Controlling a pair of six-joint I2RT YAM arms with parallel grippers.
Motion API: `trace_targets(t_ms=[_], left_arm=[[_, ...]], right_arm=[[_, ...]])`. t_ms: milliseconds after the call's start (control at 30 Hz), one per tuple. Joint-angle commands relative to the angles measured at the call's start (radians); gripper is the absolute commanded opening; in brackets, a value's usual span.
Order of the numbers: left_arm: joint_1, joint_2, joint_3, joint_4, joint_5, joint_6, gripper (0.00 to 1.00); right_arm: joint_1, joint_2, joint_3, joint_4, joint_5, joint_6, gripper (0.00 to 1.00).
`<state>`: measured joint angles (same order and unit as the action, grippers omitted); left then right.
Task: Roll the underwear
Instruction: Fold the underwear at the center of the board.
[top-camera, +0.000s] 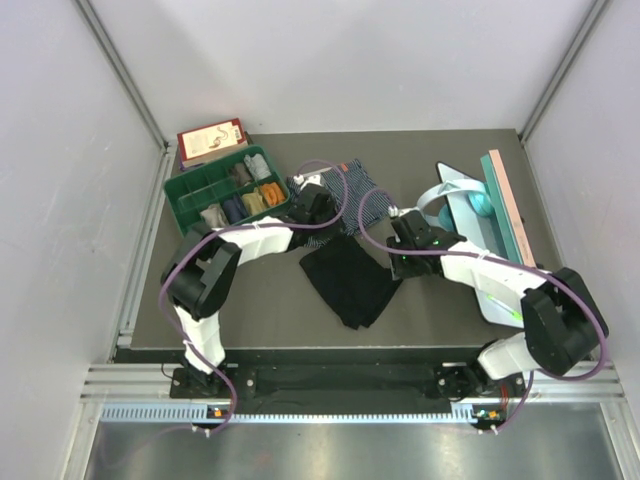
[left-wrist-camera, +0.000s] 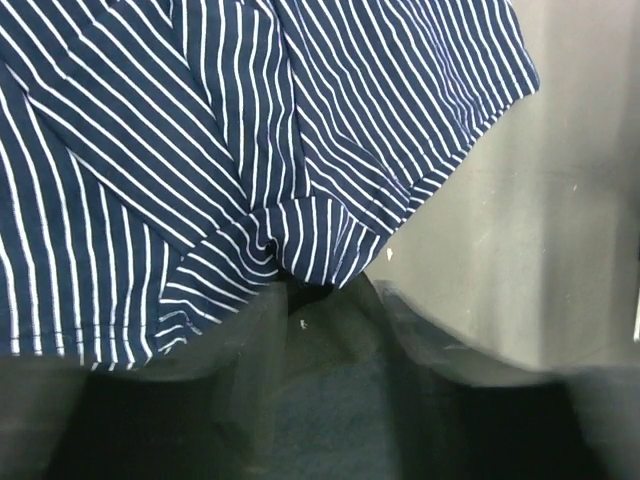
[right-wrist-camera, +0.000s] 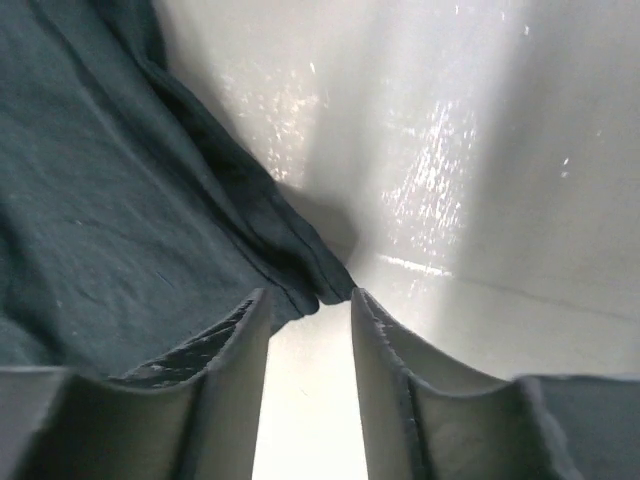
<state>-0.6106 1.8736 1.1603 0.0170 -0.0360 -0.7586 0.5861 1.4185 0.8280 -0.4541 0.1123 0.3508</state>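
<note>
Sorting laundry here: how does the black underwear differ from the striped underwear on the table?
The black underwear is plain; the striped underwear is dark blue with thin white lines. The striped underwear lies beside the green tray; the black underwear lies apart from it, nearer the front. The left arm covers part of the striped underwear; the black underwear is mostly uncovered. Both lie unrolled.

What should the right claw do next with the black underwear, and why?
Probably close the right gripper: its jaws stand open, and a corner of the black underwear sits just at the gap between the fingertips, not yet pinched.
</note>
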Motion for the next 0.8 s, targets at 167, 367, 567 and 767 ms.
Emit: trace_targets(t_ms=[167, 367, 567, 767], left_arm=[[0.000, -0.226, -0.106, 0.032, -0.021, 0.085, 0.73], [0.017, -0.287, -0.293, 0.122, 0.001, 0.163, 0.73], [0.025, -0.291, -0.395, 0.259, 0.022, 0.211, 0.68], [0.025, -0.265, -0.404, 0.297, -0.011, 0.251, 0.68]], right_arm=[[-0.014, -0.069, 0.036, -0.005, -0.065, 0.008, 0.58], [-0.012, -0.090, -0.033, 0.017, -0.095, 0.056, 0.64], [-0.012, -0.096, -0.107, 0.054, -0.108, 0.109, 0.64], [-0.048, -0.093, -0.138, 0.092, -0.135, 0.142, 0.64]])
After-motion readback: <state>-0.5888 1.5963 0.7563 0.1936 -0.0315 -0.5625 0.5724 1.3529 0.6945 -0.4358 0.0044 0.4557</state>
